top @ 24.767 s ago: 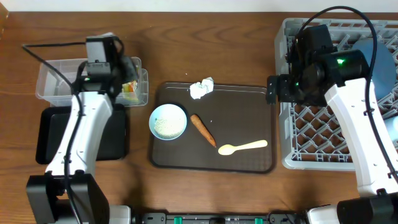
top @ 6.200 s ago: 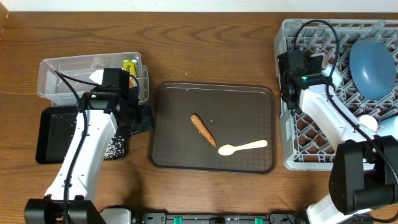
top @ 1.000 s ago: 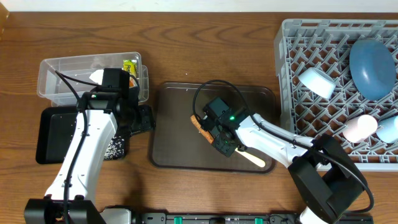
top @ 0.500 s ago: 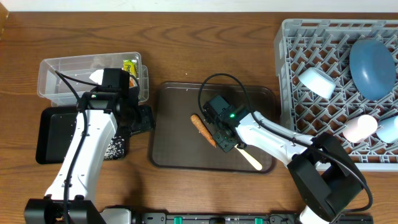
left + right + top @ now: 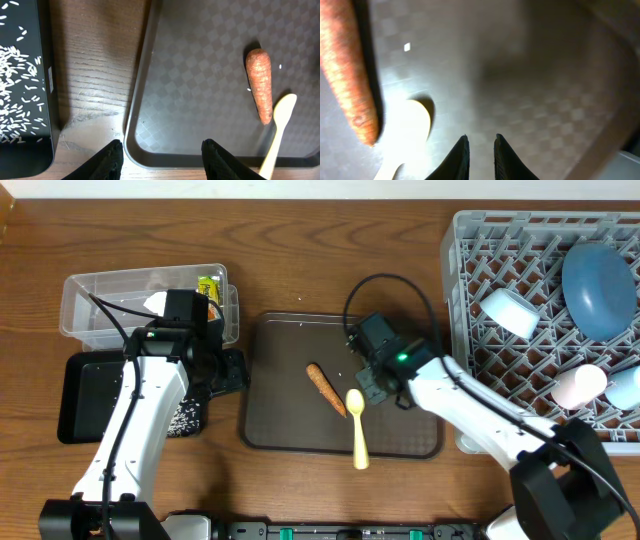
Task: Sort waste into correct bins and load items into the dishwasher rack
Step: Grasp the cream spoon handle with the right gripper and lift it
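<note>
step: spoon pickup from brown tray [image 5: 270, 435]
spoon [image 5: 356, 430]: lying beside carrot [image 5: 326, 389] tip
right fingers [image 5: 480, 150]: nearly closed, empty
left fingers [image 5: 161, 159]: spread, empty
next: part right fingers, descend on spoon, carry to rack [image 5: 500, 395]

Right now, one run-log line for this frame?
spoon loose on brown tray by carrot | right gripper nearly shut, empty | left gripper open | rack loaded

An orange carrot [image 5: 326, 388] is lying diagonally, and a pale yellow spoon [image 5: 356, 427] is lying just right of its lower tip, bowl toward the carrot. Well right of the carrot, a grey dishwasher rack [image 5: 520, 330] is holding a dark-blue plate [image 5: 598, 275], white bowl [image 5: 508, 312], pink cup [image 5: 580, 387] and light-blue cup [image 5: 626, 388]. Left of the carrot, rice grains [image 5: 17, 90] are lying scattered in a black tray [image 5: 85, 395], beside a clear tub [image 5: 110, 290].
</note>
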